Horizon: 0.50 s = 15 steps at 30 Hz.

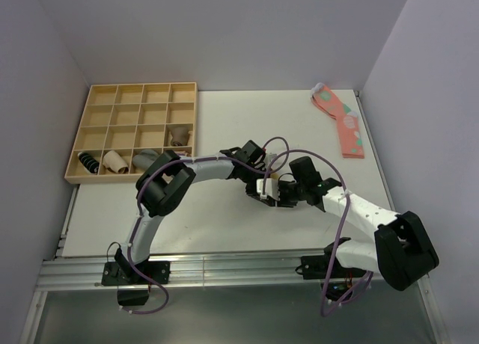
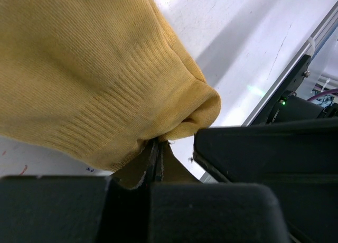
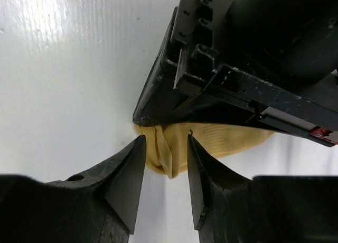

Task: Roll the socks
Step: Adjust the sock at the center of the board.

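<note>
Showing a roll only partly made, the three views place the socks around the middle of the desk, a little toward its near edge, where both sets of jaws meet tip to tip. From above, the socks are almost completely hidden beneath them.

The left wrist view fills with mustard-yellow knit. A ribbed band curves round into a soft, rounded fold. The left jaws are clenched on the fabric just under that fold, with cloth pinched in the thin slit between them.

The right wrist view shows the right jaws released, standing apart on either side of a narrow pleat of the same yellow cloth. You cannot tell whether they touch it.

Judging from this, you are about midway. The fabric is gathered and folded over, but no tight, closed bundle shows, and the number of turns made is hidden. What looks left is finishing the roll, securing the cuff and letting go.

A wooden tray at the far left corner holds rolled bundles. Pink socks lie at the far right corner, well apart.
</note>
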{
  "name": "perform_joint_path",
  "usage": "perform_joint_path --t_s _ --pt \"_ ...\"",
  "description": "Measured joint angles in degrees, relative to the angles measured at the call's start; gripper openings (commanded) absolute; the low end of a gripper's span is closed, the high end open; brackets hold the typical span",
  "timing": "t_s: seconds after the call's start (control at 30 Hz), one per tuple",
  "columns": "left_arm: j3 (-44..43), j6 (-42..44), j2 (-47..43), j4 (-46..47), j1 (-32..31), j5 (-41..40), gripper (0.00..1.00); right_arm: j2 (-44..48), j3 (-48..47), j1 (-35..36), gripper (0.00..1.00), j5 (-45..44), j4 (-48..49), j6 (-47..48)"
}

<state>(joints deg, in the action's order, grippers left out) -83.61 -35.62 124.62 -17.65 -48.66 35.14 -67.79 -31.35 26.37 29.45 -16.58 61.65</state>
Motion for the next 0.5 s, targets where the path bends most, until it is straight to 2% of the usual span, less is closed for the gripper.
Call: perform_joint_path --t_s 0.07,0.5 --pt "0.0 0.0 0.0 0.0 0.0 0.0 0.00 -0.3 0.0 0.0 0.48 -0.6 -0.1 0.9" --pt "-1.0 0.0 0.5 -1.1 0.1 0.2 0.00 -0.9 1.4 0.0 0.48 -3.1 0.5 4.5"
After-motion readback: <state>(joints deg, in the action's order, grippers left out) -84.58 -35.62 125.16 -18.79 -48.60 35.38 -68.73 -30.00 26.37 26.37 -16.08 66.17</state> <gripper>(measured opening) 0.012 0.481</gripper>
